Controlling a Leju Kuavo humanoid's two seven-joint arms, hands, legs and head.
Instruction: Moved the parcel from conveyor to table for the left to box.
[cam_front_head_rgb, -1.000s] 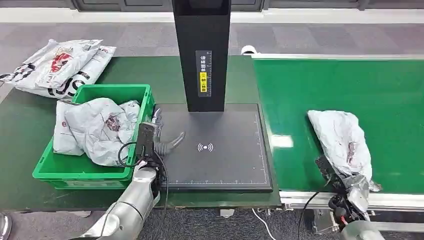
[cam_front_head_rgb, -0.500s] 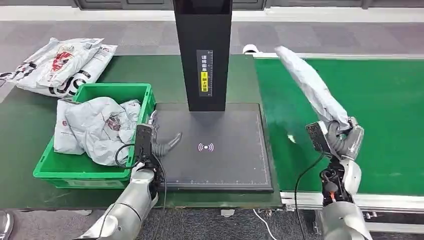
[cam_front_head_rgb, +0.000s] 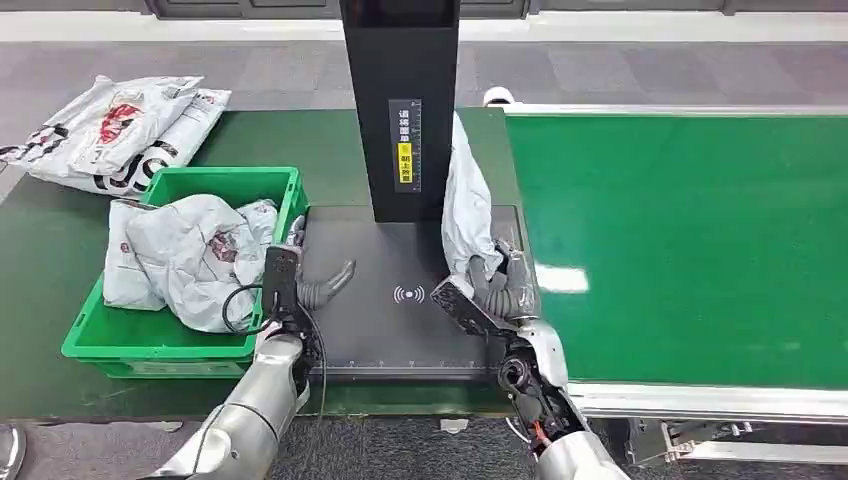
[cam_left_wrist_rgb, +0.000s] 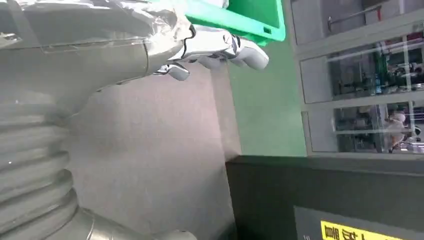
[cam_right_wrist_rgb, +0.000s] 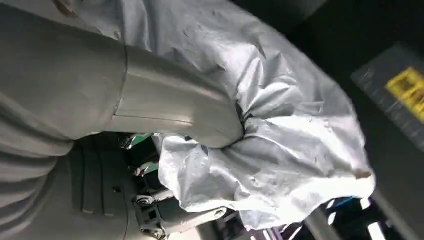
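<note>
Crinkled grey parcel (cam_front_head_rgb: 465, 205) now swung over the matte scan pad (cam_front_head_rgb: 420, 330).

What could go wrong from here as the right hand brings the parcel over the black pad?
1. The parcel, held upright by the right hand, stands close beside the black post; it could brush or snag there.
2. The grip is at the bag's lower end, so the limp bag may flop or slip when lowered.
3. The left hand hovers open over the black pad, and the two hands could crowd each other.

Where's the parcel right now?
Head view: the grey parcel is gripped upright in the right hand, over the black scanner pad, beside the black post.
</note>
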